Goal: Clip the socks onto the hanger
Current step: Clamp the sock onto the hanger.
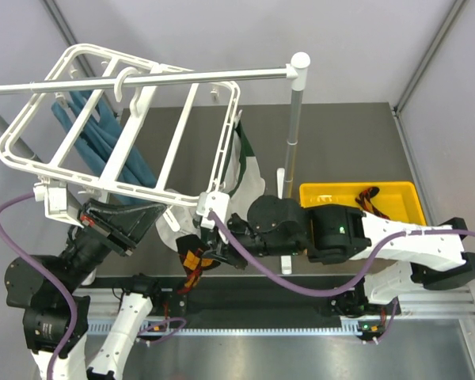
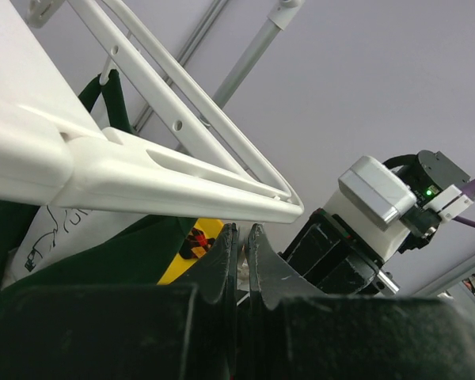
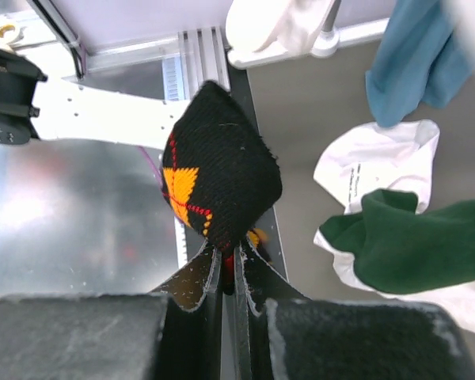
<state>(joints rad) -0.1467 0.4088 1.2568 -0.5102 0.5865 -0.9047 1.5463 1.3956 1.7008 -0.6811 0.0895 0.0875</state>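
The white hanger (image 1: pixel 142 190) hangs tilted from its hook at the upper left; its rim (image 2: pixel 142 186) crosses the left wrist view. My right gripper (image 1: pixel 204 252) (image 3: pixel 231 252) is shut on a dark argyle sock (image 3: pixel 226 170) (image 1: pixel 191 265), held just below the hanger's near right corner. My left gripper (image 1: pixel 160 212) (image 2: pixel 241 231) sits right under the near rim, its jaws shut to a thin slit with nothing clearly in it. Blue socks (image 1: pixel 103 142) hang under the frame. A dark green and white sock (image 3: pixel 412 237) hangs from the hanger's right side.
A silver rail (image 1: pixel 142 79) on a post (image 1: pixel 295 119) runs above the hanger. At the right, a yellow bin (image 1: pixel 317 194) holds another argyle sock (image 1: pixel 370 198). The right arm's white body (image 2: pixel 376 194) is close in front of the left gripper.
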